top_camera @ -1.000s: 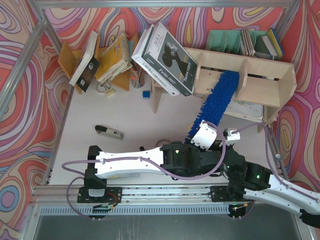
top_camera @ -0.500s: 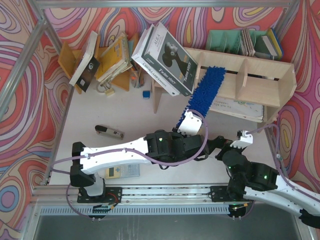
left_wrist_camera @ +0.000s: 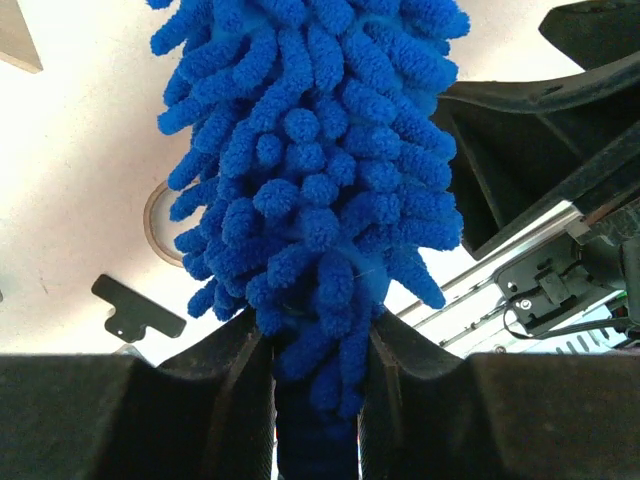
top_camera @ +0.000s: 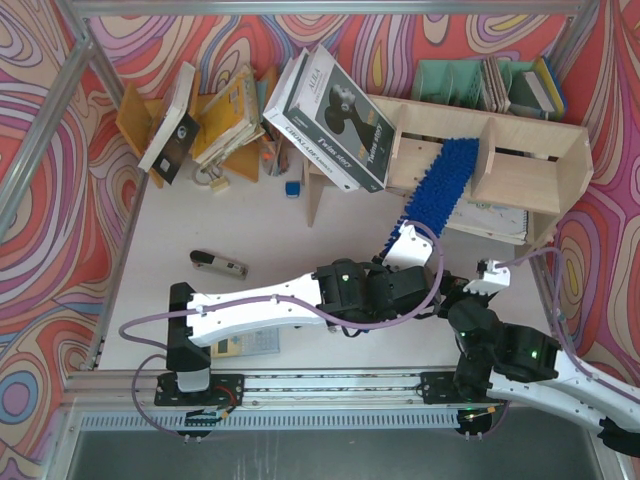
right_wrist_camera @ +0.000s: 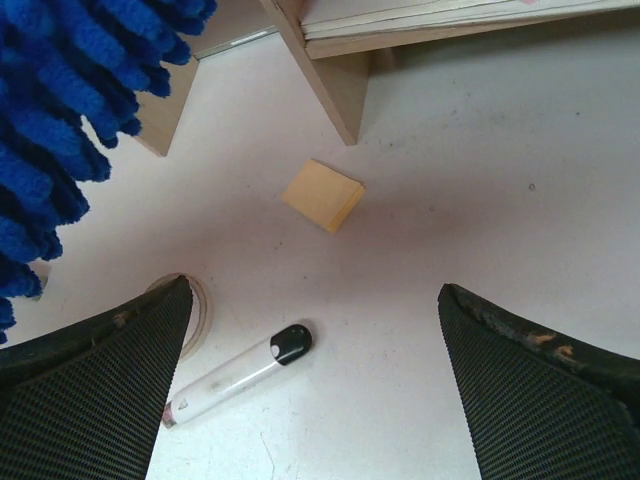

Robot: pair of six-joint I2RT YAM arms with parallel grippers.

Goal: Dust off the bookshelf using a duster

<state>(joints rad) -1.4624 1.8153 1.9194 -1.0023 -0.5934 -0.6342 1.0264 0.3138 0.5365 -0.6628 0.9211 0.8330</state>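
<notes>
Duster (top_camera: 440, 185), fluffy bright blue, slanted up and to the right from the table (top_camera: 260, 230) into the bookshelf (top_camera: 535, 140). Tip at the upper tier, just left of a vertical divider (top_camera: 487, 158); lower end clamped in the left gripper (top_camera: 397, 238), in front of the shelf's left half. Fibres touching the shelf boards or just above them: hard to tell from overhead.

In the left wrist view, fills most of the frame (left_wrist_camera: 310, 180), narrow base pinched between the two dark fingers (left_wrist_camera: 250, 375), jaws closed tight on it. Handle mostly hidden by the fingers. Pale tape ring (left_wrist_camera: 160, 220) on the table behind.

Bookshelf along the far right of the table, light plywood, two tiers, rounded end panel on the right, papers lying flat on the lower tier.

Right gripper (top_camera: 490, 272) well above the table, just right of the left arm's wrist, near the shelf front. Jaws spread wide, nothing between them (right_wrist_camera: 315, 380). Under it on the table: marker pen (right_wrist_camera: 235, 375), white with black cap; small yellow pad (right_wrist_camera: 322, 195); blue fibres at the left edge (right_wrist_camera: 50, 130).

Further out: big black-and-white box (top_camera: 330, 105) leaning at the shelf's left end, teal file organizer (top_camera: 450, 80) behind the shelf, orange-brown book rack (top_camera: 135, 115) with tipped books at far left.
</notes>
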